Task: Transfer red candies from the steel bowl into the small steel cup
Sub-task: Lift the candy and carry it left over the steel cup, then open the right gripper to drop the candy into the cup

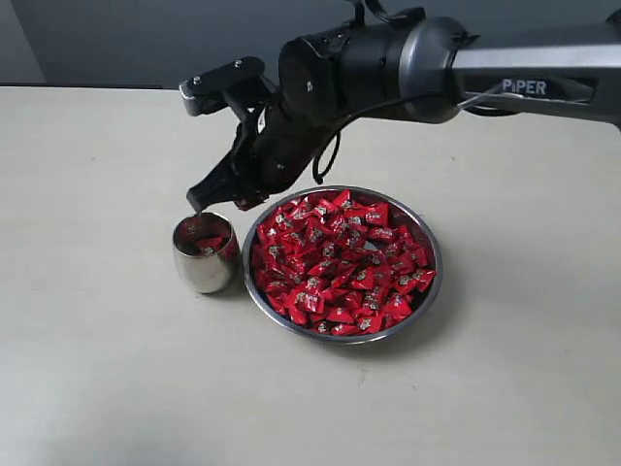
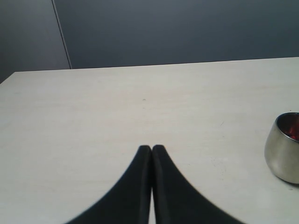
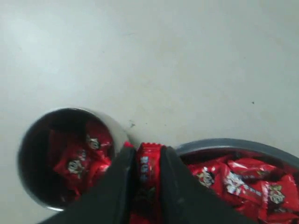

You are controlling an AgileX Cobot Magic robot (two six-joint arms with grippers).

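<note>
Because the pale table lies flat and open on every side, anything dropped off-target would likely skid away from both vessels.

Steel bowl: right of centre, heaped with red candies, and just beside the small steel cup.

Cup: upright, with several candies inside.

Right gripper: hangs just above the cup, fingers clamped on the held candy. In the right wrist view the tips sit over the cup's rim and the gap toward the bowl, not over the middle of the mouth.

Risk, as I judge it: released here, the candy could clip the rim and bounce onto the table or back into the bowl. Lowering the gripper could tip the round-bodied cup.

Left gripper: well apart from the cup, fingers pressed together on nothing.
</note>
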